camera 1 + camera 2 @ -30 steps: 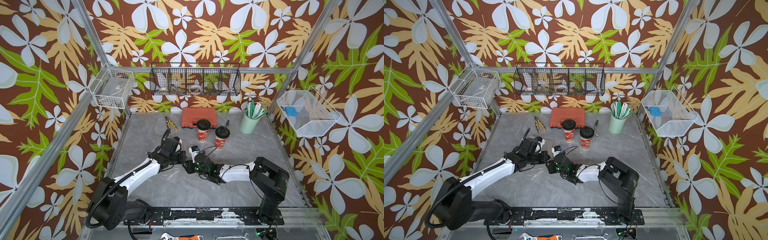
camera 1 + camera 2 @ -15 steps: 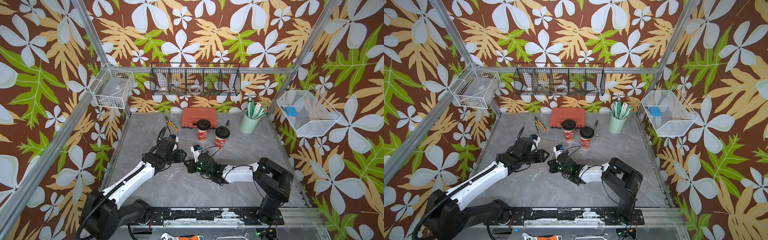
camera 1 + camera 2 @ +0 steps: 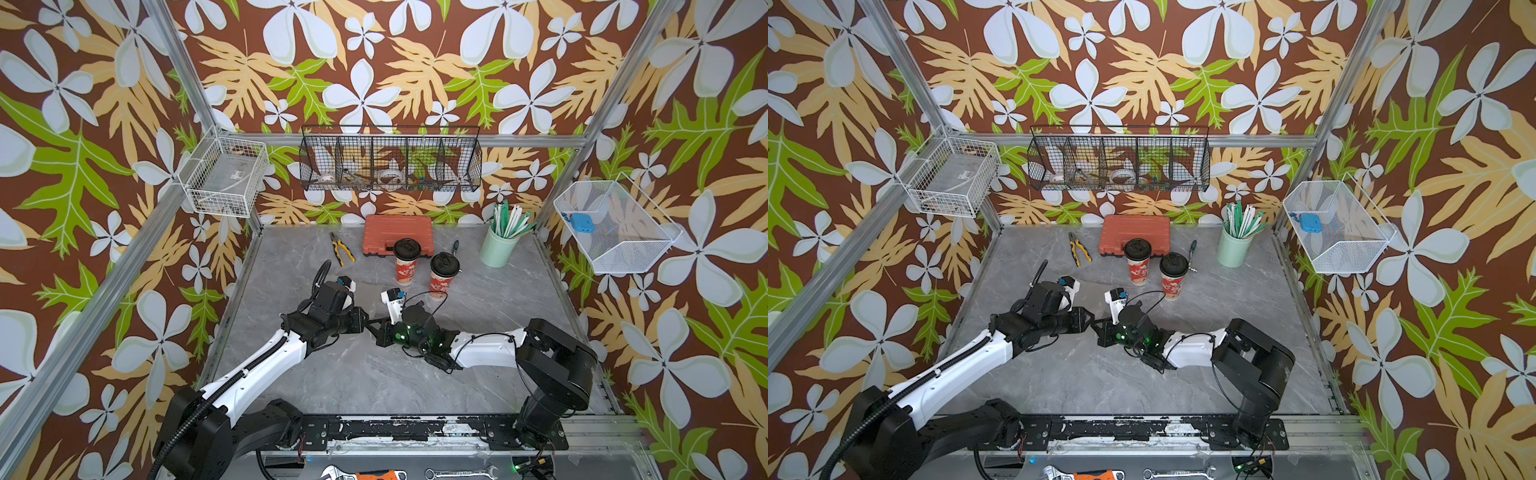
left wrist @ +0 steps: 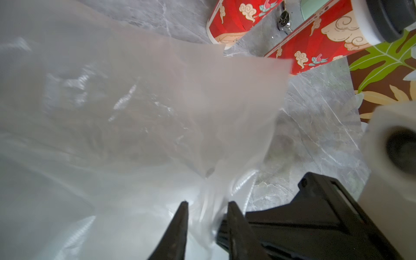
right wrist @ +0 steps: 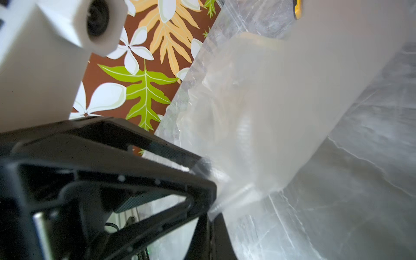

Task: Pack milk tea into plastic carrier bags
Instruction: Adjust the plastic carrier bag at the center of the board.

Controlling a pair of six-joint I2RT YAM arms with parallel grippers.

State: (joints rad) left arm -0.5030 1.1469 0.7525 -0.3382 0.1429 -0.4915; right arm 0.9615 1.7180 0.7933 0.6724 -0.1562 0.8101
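Two red milk tea cups (image 3: 406, 259) (image 3: 443, 274) with black lids stand upright at the back middle of the grey table, also in the other top view (image 3: 1138, 262) (image 3: 1173, 276). In front of them a clear plastic carrier bag (image 4: 157, 101) (image 5: 281, 112) lies as a faint pale sheet (image 3: 368, 293). My right gripper (image 5: 212, 213) (image 3: 377, 328) is shut on an edge of this bag. My left gripper (image 4: 208, 203) (image 3: 365, 323) meets it tip to tip. Its jaws stand slightly apart, with bunched film between them.
An orange case (image 3: 397, 232), yellow pliers (image 3: 341, 249), a dark screwdriver (image 3: 456, 246) and a mint-green cup of straws (image 3: 496, 251) line the back. Wire baskets (image 3: 390, 160) (image 3: 226, 176) (image 3: 615, 226) hang on the walls. A metal rail (image 3: 415, 428) runs along the front.
The left gripper drew back and opened, then came in to the right gripper's tip with its jaws narrower. The right gripper closed on the bag and rose a little.
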